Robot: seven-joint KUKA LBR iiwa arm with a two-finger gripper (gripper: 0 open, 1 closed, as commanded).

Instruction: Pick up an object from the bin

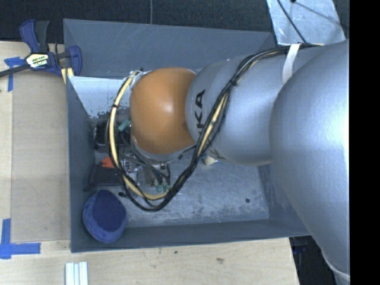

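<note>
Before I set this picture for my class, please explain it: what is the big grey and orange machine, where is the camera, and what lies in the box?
The grey box is a metal bin. The big grey shape is a robot arm, reaching in from the picture's right. The orange dome is a cover on its wrist, looped with cables. Its gripper hangs below that cover, low in the bin; whether it holds anything I cannot tell. The camera looks down from above, somewhat sideways. In the bin's lower left corner lies a round dark blue thing; by the left wall lie dark things and a small orange-red one, half hidden.
</note>
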